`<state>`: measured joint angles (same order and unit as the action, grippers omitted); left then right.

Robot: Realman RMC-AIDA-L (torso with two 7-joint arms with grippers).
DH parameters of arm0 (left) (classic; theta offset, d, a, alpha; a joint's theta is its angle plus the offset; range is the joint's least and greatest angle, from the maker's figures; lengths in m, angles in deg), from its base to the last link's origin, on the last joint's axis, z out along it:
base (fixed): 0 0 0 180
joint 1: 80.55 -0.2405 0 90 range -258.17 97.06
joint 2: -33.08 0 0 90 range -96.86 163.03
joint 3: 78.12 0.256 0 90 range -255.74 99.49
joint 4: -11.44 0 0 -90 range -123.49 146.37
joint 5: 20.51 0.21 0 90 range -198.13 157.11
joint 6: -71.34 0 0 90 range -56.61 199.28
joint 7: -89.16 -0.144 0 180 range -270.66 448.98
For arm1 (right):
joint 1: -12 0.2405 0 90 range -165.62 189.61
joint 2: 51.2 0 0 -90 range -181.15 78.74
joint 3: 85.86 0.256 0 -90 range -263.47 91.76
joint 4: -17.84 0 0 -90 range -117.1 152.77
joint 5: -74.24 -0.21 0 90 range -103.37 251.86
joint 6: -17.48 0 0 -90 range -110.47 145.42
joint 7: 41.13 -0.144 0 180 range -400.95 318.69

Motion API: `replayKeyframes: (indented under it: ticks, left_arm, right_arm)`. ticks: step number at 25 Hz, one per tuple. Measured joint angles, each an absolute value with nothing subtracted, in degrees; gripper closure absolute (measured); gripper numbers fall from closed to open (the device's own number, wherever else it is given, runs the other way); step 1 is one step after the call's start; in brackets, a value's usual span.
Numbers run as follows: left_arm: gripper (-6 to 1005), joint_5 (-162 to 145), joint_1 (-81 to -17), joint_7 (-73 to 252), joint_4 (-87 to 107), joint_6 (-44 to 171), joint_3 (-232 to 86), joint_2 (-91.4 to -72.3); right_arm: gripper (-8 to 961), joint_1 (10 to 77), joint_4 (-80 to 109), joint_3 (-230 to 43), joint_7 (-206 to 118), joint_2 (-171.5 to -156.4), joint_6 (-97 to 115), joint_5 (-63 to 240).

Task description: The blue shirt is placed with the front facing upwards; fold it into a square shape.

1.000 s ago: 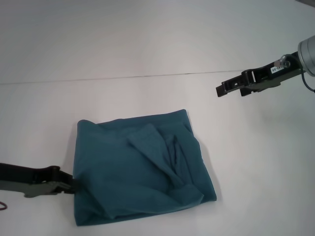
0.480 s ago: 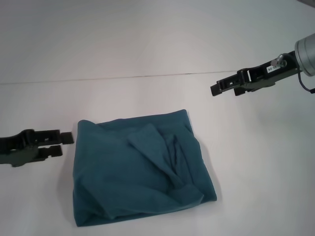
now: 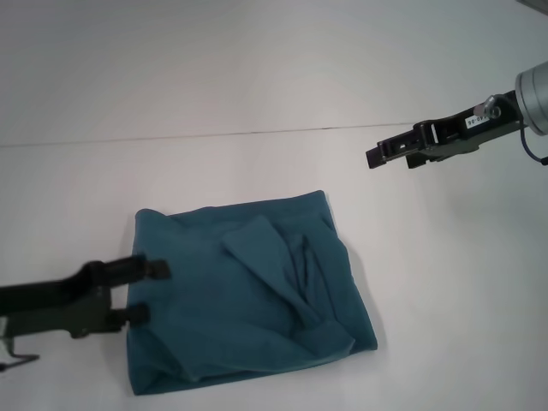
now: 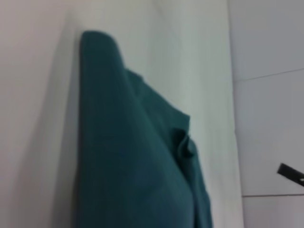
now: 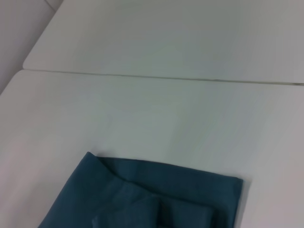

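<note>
Blue shirt (image 3: 244, 291) lies folded roughly square on table (image 3: 257, 86); left gripper (image 3: 145, 291), jaws spread, has returned over its left edge, probably tidying; right gripper (image 3: 377, 157) hangs away, jaws open.

white table (image 3: 257, 77) | thin dark seam (image 3: 214, 134) crossing it | surface plain

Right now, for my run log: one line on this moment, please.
blue shirt: folded, roughly square, on table | left gripper: open, at shirt's left edge | right gripper: raised, away from shirt
</note>
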<state>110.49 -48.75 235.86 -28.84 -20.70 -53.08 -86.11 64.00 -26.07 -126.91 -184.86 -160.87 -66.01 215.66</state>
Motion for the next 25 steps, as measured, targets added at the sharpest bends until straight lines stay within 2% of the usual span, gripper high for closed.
replayKeyframes:
  ticks: [1,6,11,16,19,25]
  left_arm:
    - [50,110.7,-48.7,235.7,-27.7,-19.6,-52.5,-86.16]
    - [50,110.9,-47.5,235.4,-24.5,-15.9,-48.3,-86.27]
    - [51,108.8,-47.6,234.2,-28.9,-21.9,-49.8,-86.28]
    - [52,108.3,-50.1,234.9,-36.2,-26.1,-54.2,-85.22]
    - [52,109.8,-51.2,234.7,-38.7,-26.0,-54.8,-84.52]
    - [53,112.7,-52.3,235.1,-41.4,-23.5,-55.7,-84.32]
  right_arm:
    - [29,64.0,-26.1,-126.9,-184.9,-160.85,-66.0,215.7]
    - [29,63.9,-26.1,-127.1,-184.8,-160.84,-65.8,215.7]
    - [28,64.0,-26.1,-127.2,-184.6,-160.89,-65.9,215.2]
    - [28,64.0,-25.5,-127.4,-183.1,-160.97,-68.4,212.3]
    - [28,65.0,-24.0,-129.6,-182.8,-161.55,-69.5,212.1]
    - [28,68.4,-18.7,-134.5,-186.3,-163.57,-65.8,212.3]
